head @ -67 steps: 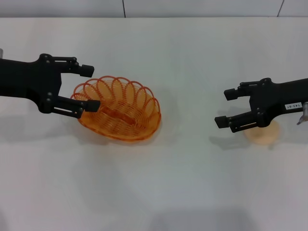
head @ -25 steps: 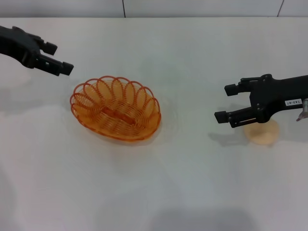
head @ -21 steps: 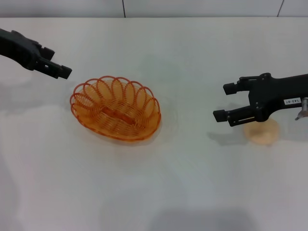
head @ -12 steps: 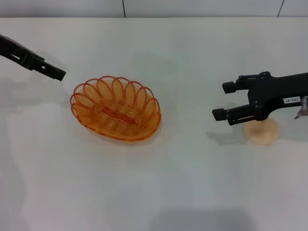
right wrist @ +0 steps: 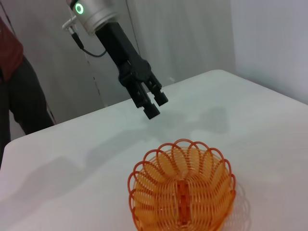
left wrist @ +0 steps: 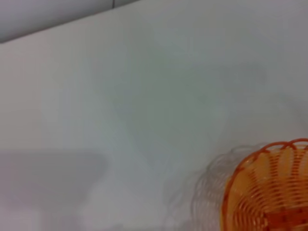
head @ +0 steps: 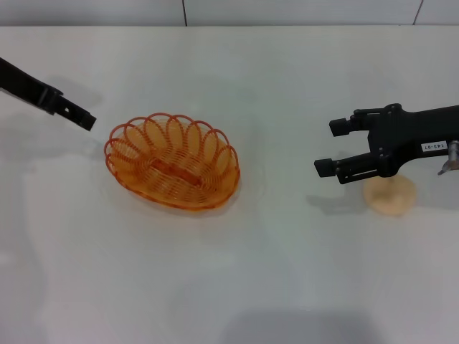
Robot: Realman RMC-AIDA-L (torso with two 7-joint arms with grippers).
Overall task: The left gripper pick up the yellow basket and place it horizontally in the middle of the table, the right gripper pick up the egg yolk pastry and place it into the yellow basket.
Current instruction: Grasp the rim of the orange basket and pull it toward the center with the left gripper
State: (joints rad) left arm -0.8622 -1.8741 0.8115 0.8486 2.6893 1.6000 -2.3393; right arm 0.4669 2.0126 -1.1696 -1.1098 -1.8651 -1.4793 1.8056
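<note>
The yellow basket (head: pixel 172 161) stands upright on the white table (head: pixel 237 287), left of centre. It also shows in the right wrist view (right wrist: pixel 182 192), and its rim shows in the left wrist view (left wrist: pixel 269 192). My left gripper (head: pixel 79 118) hovers apart from the basket at its far-left side. In the right wrist view it (right wrist: pixel 156 105) is empty, its fingers slightly apart, under the green ring light. My right gripper (head: pixel 328 147) is open and empty at the right. The egg yolk pastry (head: pixel 391 197) lies on the table just behind its fingers, partly under the arm.
The table's far edge meets a grey wall (head: pixel 287 11). In the right wrist view a person in dark clothes (right wrist: pixel 19 86) stands beyond the table's far left side.
My left gripper has pulled back from the basket to the far left and turned edge-on. My right gripper has drifted slightly left, still open. Basket and pastry have not moved.
</note>
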